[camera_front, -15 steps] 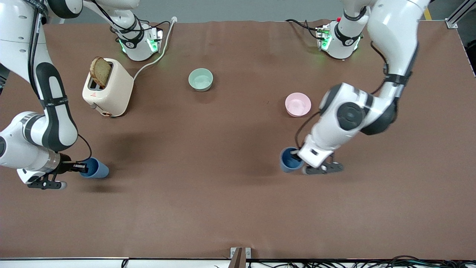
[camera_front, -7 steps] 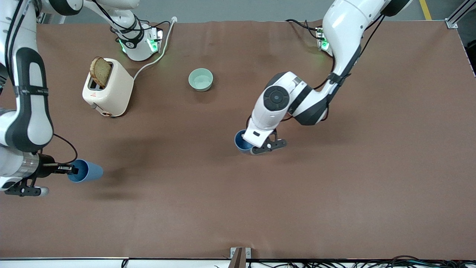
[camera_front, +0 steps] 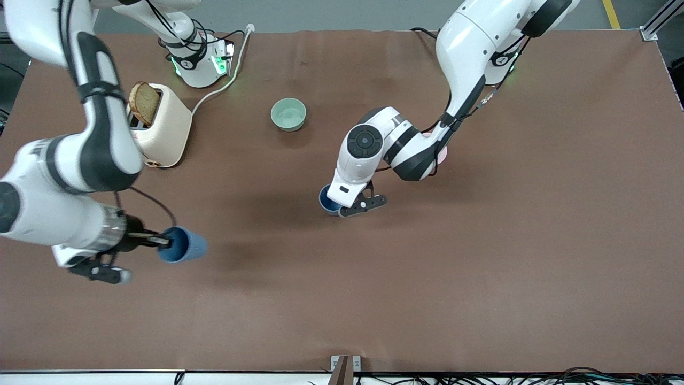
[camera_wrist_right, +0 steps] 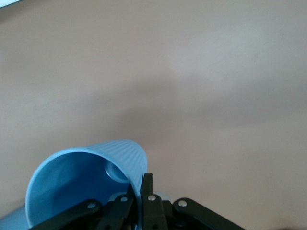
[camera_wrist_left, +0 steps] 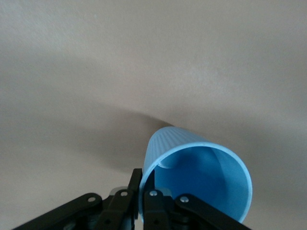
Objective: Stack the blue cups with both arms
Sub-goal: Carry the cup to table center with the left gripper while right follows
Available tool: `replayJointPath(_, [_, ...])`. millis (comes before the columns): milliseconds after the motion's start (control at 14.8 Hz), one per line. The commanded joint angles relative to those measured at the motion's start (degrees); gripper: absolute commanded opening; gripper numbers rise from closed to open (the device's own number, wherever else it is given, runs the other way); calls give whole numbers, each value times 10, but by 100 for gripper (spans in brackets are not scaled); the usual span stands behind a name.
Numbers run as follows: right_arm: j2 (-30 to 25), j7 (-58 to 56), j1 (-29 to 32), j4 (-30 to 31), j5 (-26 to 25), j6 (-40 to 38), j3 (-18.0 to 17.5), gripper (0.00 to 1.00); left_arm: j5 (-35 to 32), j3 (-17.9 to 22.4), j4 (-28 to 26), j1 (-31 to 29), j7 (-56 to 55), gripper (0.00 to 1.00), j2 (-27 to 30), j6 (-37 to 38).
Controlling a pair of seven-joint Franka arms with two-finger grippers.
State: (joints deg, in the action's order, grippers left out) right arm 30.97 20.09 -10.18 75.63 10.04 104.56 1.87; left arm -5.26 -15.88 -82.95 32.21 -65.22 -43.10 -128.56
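Two blue cups are each held by an arm. My right gripper is shut on the rim of one blue cup, which is tipped on its side in the air over the table near the right arm's end. In the right wrist view the fingers pinch the cup's wall. My left gripper is shut on the rim of the other blue cup, over the table's middle and mostly hidden under the hand. In the left wrist view the fingers pinch that cup's rim.
A mint-green bowl stands near the robots' side of the middle. A pink bowl is almost hidden under the left arm. A cream toaster with a bread slice stands by the right arm.
The left arm has carried its cup toward the table's middle. The right arm has carried its cup toward the middle too.
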Motion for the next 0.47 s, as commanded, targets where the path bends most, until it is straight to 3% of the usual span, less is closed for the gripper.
replayJointPath(0, [-10,57,-32,7,2,0,1,1,-12,10,17,9,-20,64,-9,-1])
replayJointPath(67, [-11,67,-45,7,2,1,1,1,-12,11,17,9,-30,100,-8,-2])
replayJointPath(202, [-12,89,-62,7,2,1,1,1,-13,12,18,2,-29,100,10,6])
replayJointPath(405, [-18,112,-95,7,4,0,1,1,-40,40,18,-19,0,100,94,76])
